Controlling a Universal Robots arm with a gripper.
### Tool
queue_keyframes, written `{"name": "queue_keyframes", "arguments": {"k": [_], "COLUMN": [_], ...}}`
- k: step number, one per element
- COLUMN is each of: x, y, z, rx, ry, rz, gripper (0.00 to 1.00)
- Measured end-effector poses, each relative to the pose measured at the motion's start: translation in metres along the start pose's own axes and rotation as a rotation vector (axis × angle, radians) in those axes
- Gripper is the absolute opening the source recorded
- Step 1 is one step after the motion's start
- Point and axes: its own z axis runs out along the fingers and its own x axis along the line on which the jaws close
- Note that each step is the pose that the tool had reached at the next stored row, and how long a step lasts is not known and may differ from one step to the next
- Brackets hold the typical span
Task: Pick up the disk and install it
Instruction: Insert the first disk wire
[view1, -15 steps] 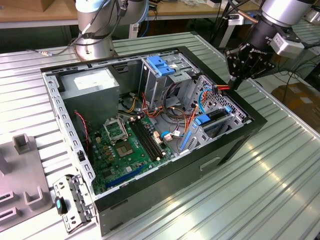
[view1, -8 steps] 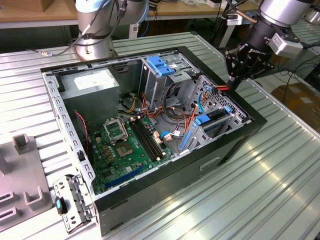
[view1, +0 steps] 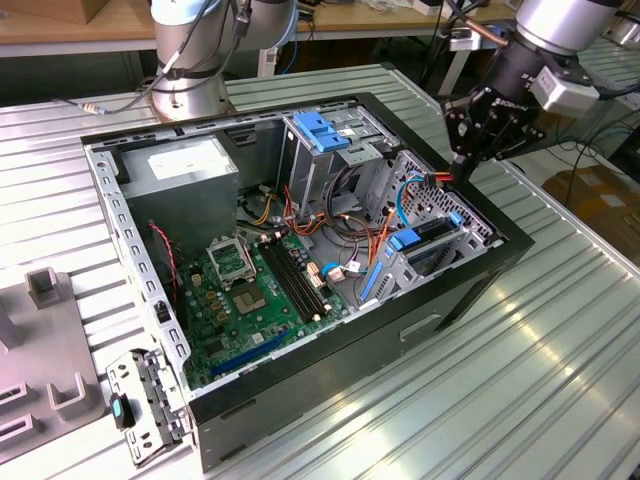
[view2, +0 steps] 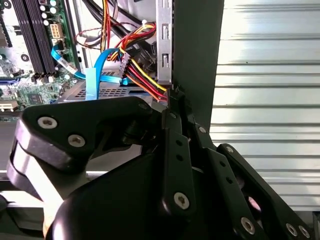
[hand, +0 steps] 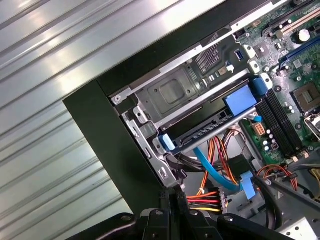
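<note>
The disk (view1: 432, 238) lies in the low drive bay at the exterior view's right side of the open computer case (view1: 330, 385), its blue end tabs showing. The first wrist view has the disk (hand: 210, 131) as a dark slab between blue tabs (hand: 241, 100), under the bay's grey metal cage (hand: 170, 92). My gripper (view1: 458, 172) hangs just above the middle of the case's right edge, beside the bay. Its fingers (view2: 172, 130) are pressed together at a bundle of red, yellow and black power wires (view2: 142, 80). The gripper (hand: 172, 194) tips meet the wires (hand: 200, 200) leading to a black connector.
The green motherboard (view1: 250, 290) fills the case floor, with a tall grey cage and its light-blue latch (view1: 322, 135) behind it and a power supply (view1: 185, 170) at the back left. A blue data cable (hand: 215, 170) loops near the bay. A loose bracket (view1: 145, 405) lies on the ribbed table (view1: 560, 330).
</note>
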Motion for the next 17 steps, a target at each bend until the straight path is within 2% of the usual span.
{"name": "queue_keyframes", "arguments": {"k": [4,10,12,17], "x": [-0.001,-0.0011,-0.0022,-0.006], "y": [0.0007,0.0007,0.0014,0.0037], "z": [0.0001,0.0004,0.0005,0.0005], "rx": [0.0011,0.0037,0.0043,0.0045], "ry": [0.0002,0.001,0.0009,0.0011], "rz": [0.039,0.138,0.154,0.168], "gripper": [0.17,0.17,0.17,0.17]}}
